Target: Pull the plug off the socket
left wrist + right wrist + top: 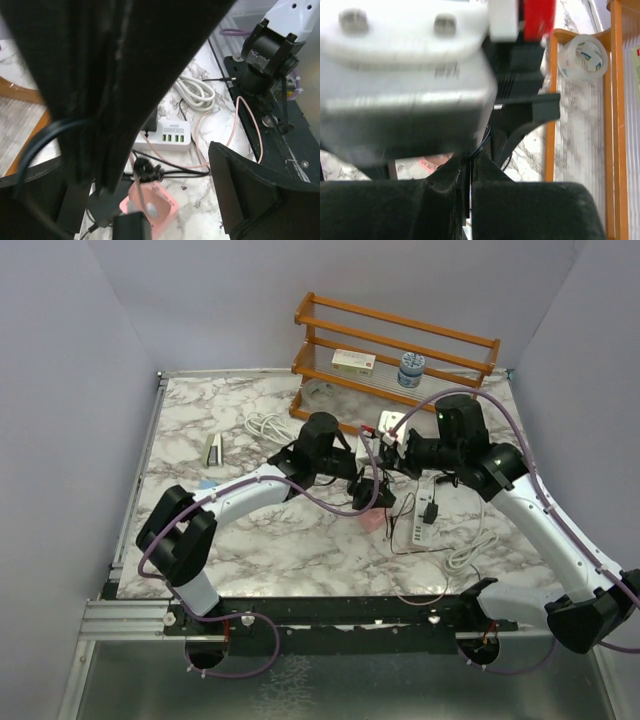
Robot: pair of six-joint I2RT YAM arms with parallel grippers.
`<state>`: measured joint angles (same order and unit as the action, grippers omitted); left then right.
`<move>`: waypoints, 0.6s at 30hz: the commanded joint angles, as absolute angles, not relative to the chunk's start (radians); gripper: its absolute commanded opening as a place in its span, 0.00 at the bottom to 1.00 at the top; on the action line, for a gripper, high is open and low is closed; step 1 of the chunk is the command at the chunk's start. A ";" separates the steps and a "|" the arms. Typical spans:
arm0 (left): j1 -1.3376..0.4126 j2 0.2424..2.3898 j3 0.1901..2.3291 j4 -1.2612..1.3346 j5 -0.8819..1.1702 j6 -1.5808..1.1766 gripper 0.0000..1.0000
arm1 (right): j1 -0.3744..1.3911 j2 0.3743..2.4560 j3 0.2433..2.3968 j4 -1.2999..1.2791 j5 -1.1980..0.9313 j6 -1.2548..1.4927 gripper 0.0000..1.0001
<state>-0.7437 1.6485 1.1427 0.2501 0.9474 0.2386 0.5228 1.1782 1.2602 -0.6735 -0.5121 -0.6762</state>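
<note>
From here I read the job as under way, not finished. The white socket block (405, 100) lies on the table below the right gripper (471, 162), away from the wooden rack (400, 340) at the back of the bench (250, 540). Those jaws are clenched almost together, with a thin dark cord (479, 150) at their tips. The left gripper (362, 490) hangs close by, and dark shapes block its camera, but its jaws stand wide open. I can't see the plug seated or free, so I judge the pull is not yet done.
</note>
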 commanded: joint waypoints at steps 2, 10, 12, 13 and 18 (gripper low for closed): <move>-0.770 1.691 1.171 0.290 0.914 0.173 0.96 | 0.526 1.189 1.321 -0.634 -0.598 -0.624 0.01; -0.755 1.719 1.147 0.303 0.956 0.182 0.39 | 0.526 1.172 1.325 -0.637 -0.566 -0.621 0.01; -0.744 1.717 1.144 0.316 0.978 0.168 0.16 | 0.526 1.163 1.304 -0.628 -0.555 -0.619 0.01; -0.739 1.713 1.146 0.317 0.988 0.167 0.02 | 0.526 1.157 1.289 -0.621 -0.549 -0.616 0.01; -0.674 1.633 1.129 0.318 1.006 0.165 0.00 | 0.514 1.109 1.203 -0.573 -0.503 -0.595 0.26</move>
<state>-0.7242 1.7119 1.1492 0.2905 0.9543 0.1738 0.5224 1.1549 1.2575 -0.6273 -0.5430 -0.6228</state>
